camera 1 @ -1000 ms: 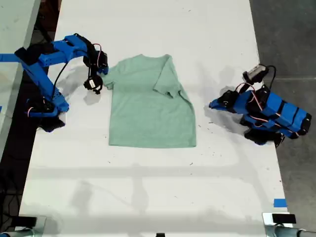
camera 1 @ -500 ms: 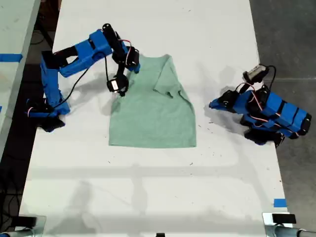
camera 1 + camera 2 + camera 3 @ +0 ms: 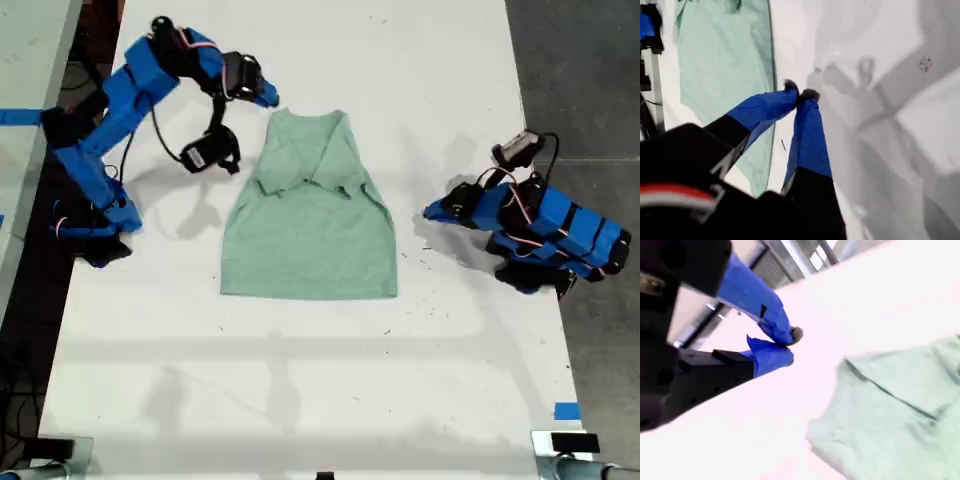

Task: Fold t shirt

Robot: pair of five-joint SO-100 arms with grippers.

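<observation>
Hovering just beyond the far left corner of the t shirt (image 3: 310, 230) as the exterior view shows it, the second gripper (image 3: 265, 97) has its jaws only narrowly parted, with nothing between them. In the second wrist view the picture is blurred, but a thin gap shows between the blue tips (image 3: 787, 345), and the mint cloth (image 3: 900, 410) lies apart from them. The first gripper (image 3: 432, 212) rests low on the bench (image 3: 300, 400) to the exterior view's right. Its jaws are pressed together and empty (image 3: 800, 93), near the shirt's right edge (image 3: 725, 60) but not touching it.

The shirt lies flat near the middle of the bench. Its long axis runs near to far, with the neck at the far end and the straight hem nearest. Both sleeves are turned in over the chest, so the far end is narrower than the hem.

A second ago the sleeve on the exterior view's left lay spread out flat with the second gripper at it. Half a second ago that gripper was over the shirt, and now the sleeve is folded inward and the arm has lifted back towards the far left. The other arm has not moved.

White bench lies open on all sides of the shirt, broadest on the near side below the hem.
</observation>
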